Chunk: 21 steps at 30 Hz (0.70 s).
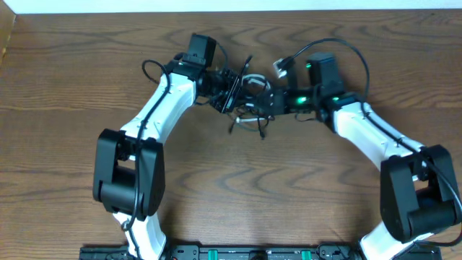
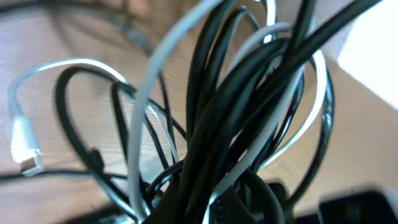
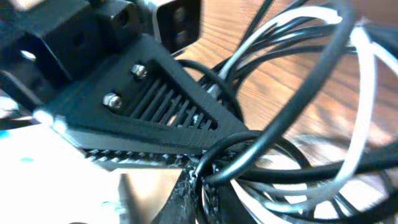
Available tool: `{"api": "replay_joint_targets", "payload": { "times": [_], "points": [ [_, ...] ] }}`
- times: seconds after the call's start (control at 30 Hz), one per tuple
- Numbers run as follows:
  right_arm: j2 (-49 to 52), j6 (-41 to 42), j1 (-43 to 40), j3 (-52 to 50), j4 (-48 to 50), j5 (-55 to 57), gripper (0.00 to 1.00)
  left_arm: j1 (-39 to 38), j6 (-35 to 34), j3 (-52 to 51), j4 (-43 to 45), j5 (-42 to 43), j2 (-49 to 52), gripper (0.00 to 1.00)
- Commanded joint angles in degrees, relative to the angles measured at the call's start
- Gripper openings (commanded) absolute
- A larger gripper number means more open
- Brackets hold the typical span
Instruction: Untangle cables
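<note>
Cables (image 1: 247,94) hang knotted far-centre above the table (image 1: 231,195), between both arms. Left gripper (image 1: 229,90) is clamped on the bundle, right gripper (image 1: 266,101) pinched shut on strands just beside; the tangle runs left-to-right.

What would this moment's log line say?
left hand: shut on cables | right hand: shut on cables | cables: tangled bundle between hands
</note>
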Motion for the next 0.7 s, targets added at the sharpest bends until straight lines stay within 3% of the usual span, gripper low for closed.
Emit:
{"api": "replay_joint_targets", "payload": {
  "times": [0.0, 0.23, 0.4, 0.53, 0.67],
  "points": [
    [-2.16, 6.62, -4.52, 3.78, 10.19, -19.1, 0.01, -2.51, 19.58, -2.43, -3.06, 1.73, 1.07, 0.08],
    [-2.16, 16.26, -10.14, 3.76, 21.46, -20.98, 0.01, -2.51, 28.35, -2.43, -4.5, 1.11, 1.07, 0.08],
    [-2.16, 21.88, -11.58, 3.78, 31.3, -23.96, 0.01, -2.51, 28.26, -2.47, -7.65, -8.02, 1.07, 0.08],
    [-2.16, 22.62, -11.63, 3.76, 33.46, -24.02, 0.01, -2.51, 28.37, -2.54, -8.41, -12.26, 1.09, 0.08],
    [-2.16, 24.28, -11.63, 3.76, 33.62, -22.8, 0.01, -2.64, 34.07, -2.54, -8.22, -14.12, 1.09, 0.08]
  ]
}}
